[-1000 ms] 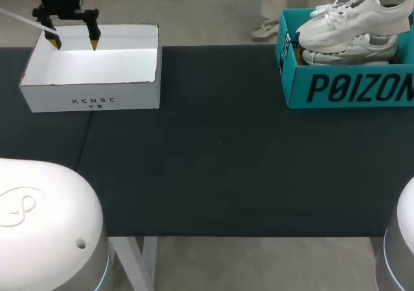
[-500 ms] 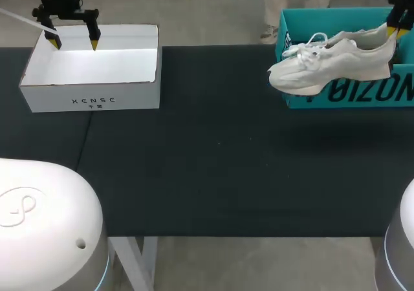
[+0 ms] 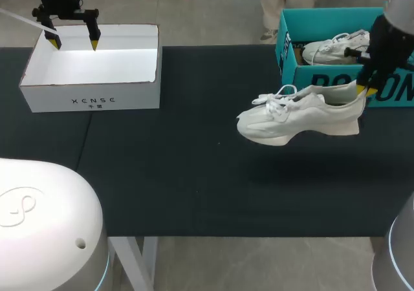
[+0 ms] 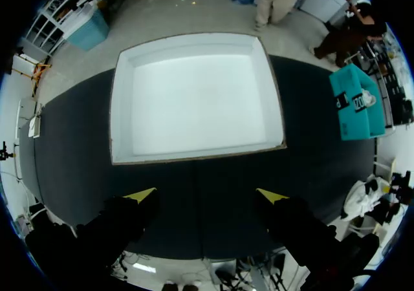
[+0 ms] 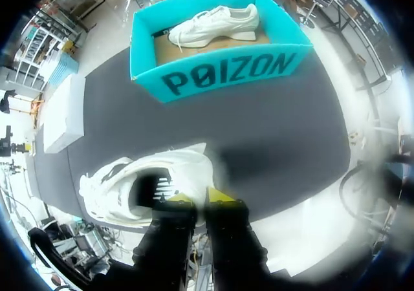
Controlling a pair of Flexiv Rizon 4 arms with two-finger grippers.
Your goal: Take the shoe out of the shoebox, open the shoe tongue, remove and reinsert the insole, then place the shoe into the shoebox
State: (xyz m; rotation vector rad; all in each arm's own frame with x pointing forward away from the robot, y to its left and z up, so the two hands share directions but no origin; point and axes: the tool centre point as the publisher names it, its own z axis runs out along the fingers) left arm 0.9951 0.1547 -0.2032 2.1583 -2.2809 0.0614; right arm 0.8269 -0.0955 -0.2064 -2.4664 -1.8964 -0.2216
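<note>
The right gripper (image 3: 362, 89) is pinching the heel collar of a white lace-up sneaker (image 3: 297, 115) between nearly closed fingers, holding it in the air just in front of the open teal cardboard shoebox (image 3: 304, 77), toe pointing away from the box. A second white sneaker (image 3: 333, 48) is lying inside that shoebox, which is sitting at the far edge of the flat black cloth-covered worktop (image 3: 194, 174). Well apart from the shoebox, the left gripper (image 3: 74, 43) is hanging with fingers spread wide and gripping nothing over an open white cardboard box (image 3: 90, 100).
</note>
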